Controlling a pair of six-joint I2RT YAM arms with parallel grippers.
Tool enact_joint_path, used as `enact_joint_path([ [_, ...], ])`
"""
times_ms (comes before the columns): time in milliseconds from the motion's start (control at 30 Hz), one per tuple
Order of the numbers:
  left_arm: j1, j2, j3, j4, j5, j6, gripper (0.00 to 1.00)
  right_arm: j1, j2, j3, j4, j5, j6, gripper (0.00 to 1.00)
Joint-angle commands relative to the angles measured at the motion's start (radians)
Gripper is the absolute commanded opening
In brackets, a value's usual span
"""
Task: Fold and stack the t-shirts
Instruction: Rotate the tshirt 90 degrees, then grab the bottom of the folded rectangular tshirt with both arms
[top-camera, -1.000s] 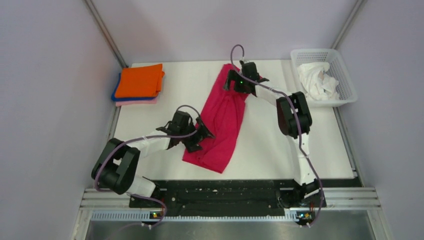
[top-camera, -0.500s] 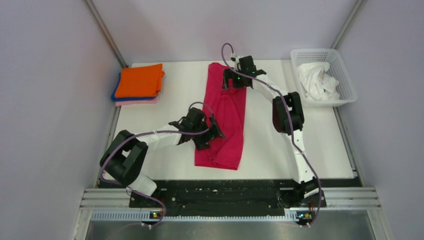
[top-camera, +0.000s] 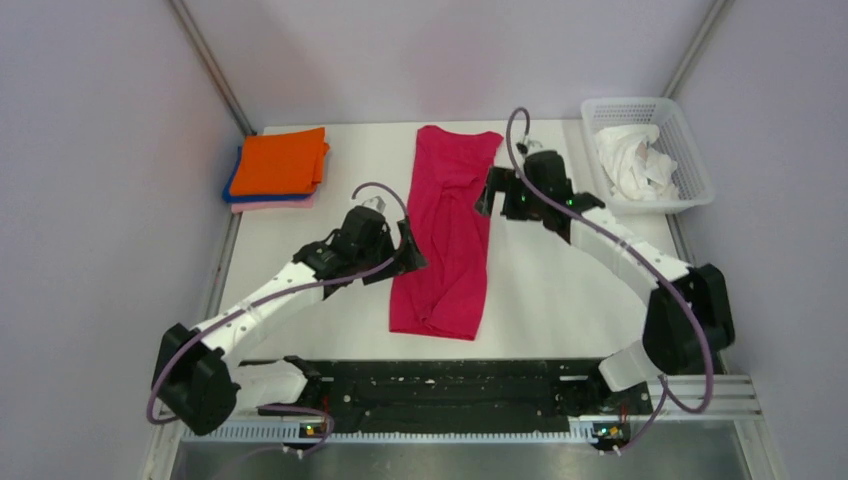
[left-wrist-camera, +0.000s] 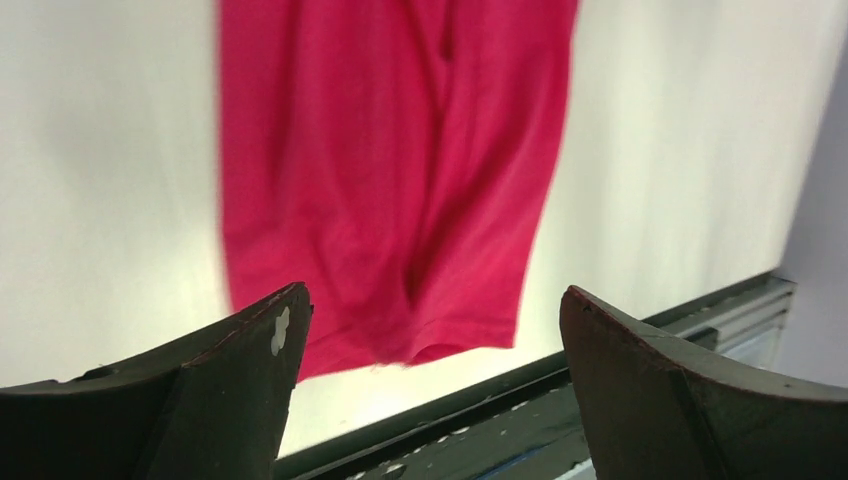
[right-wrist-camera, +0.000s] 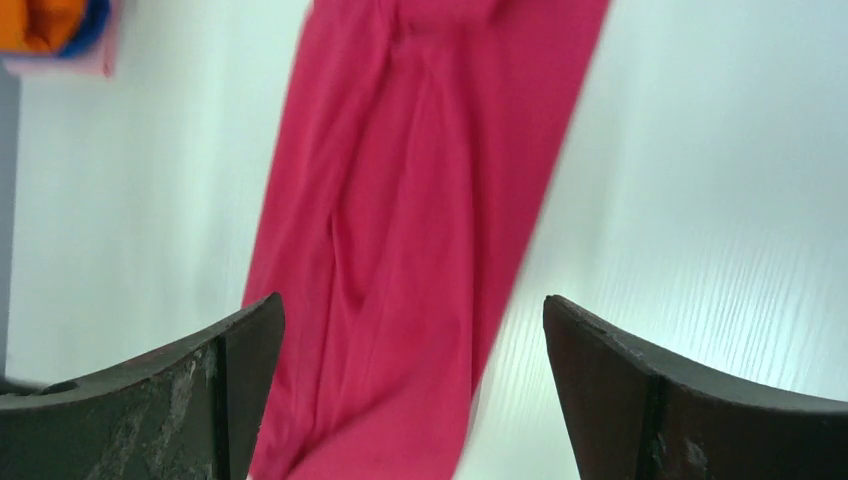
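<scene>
The crimson-magenta t-shirt (top-camera: 448, 230) lies as a long folded strip down the middle of the white table, far end near the back edge. It also shows in the left wrist view (left-wrist-camera: 390, 180) and the right wrist view (right-wrist-camera: 420, 220). My left gripper (top-camera: 412, 252) is open and empty, just left of the strip's middle. My right gripper (top-camera: 488, 192) is open and empty, just right of the strip's upper part. Neither touches the cloth. A folded stack with an orange shirt (top-camera: 281, 160) on top of blue and pale pink ones sits at the back left.
A white lattice basket (top-camera: 690, 150) at the back right holds a crumpled white shirt (top-camera: 632, 160). Grey walls close in the table on three sides. A black rail (top-camera: 450, 380) runs along the near edge.
Both grippers have let go of the crimson shirt and pulled back to its sides. The strip now lies straight, with its far end flat and uncovered.
</scene>
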Motion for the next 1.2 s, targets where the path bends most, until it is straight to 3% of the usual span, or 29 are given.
enact_joint_path([
  [0, 0.003, -0.153, -0.135, -0.143, -0.13, 0.001, 0.97, 0.14, -0.209, -0.304, -0.072, 0.124, 0.209, 0.98],
  [200, 0.002, -0.221, -0.336, -0.021, -0.034, -0.045, 0.79, 0.387, -0.432, -0.576, -0.097, 0.114, 0.367, 0.91],
  [400, 0.003, -0.146, -0.411, 0.104, -0.012, -0.062, 0.6, 0.542, -0.458, -0.694, -0.008, 0.096, 0.43, 0.78],
  [533, 0.002, -0.108, -0.433, 0.167, 0.001, -0.077, 0.5, 0.577, -0.419, -0.726, 0.07, 0.125, 0.469, 0.74],
  [867, 0.001, -0.056, -0.498, 0.286, 0.055, -0.092, 0.45, 0.585, -0.328, -0.77, 0.147, 0.172, 0.504, 0.62],
  [967, 0.001, -0.035, -0.499, 0.273, 0.053, -0.086, 0.32, 0.586, -0.317, -0.772, 0.138, 0.175, 0.51, 0.55],
  [1067, 0.001, -0.047, -0.497, 0.225, 0.029, -0.082, 0.07, 0.588, -0.316, -0.785, 0.14, 0.161, 0.518, 0.38],
  [1100, 0.001, -0.059, -0.499, 0.206, 0.018, -0.08, 0.0, 0.588, -0.319, -0.793, 0.14, 0.159, 0.525, 0.23],
  [1133, 0.001, -0.077, -0.502, 0.188, 0.009, -0.078, 0.0, 0.589, -0.323, -0.801, 0.137, 0.157, 0.532, 0.0],
  [1167, 0.001, -0.095, -0.505, 0.168, 0.002, -0.073, 0.0, 0.593, -0.331, -0.813, 0.125, 0.155, 0.542, 0.0],
])
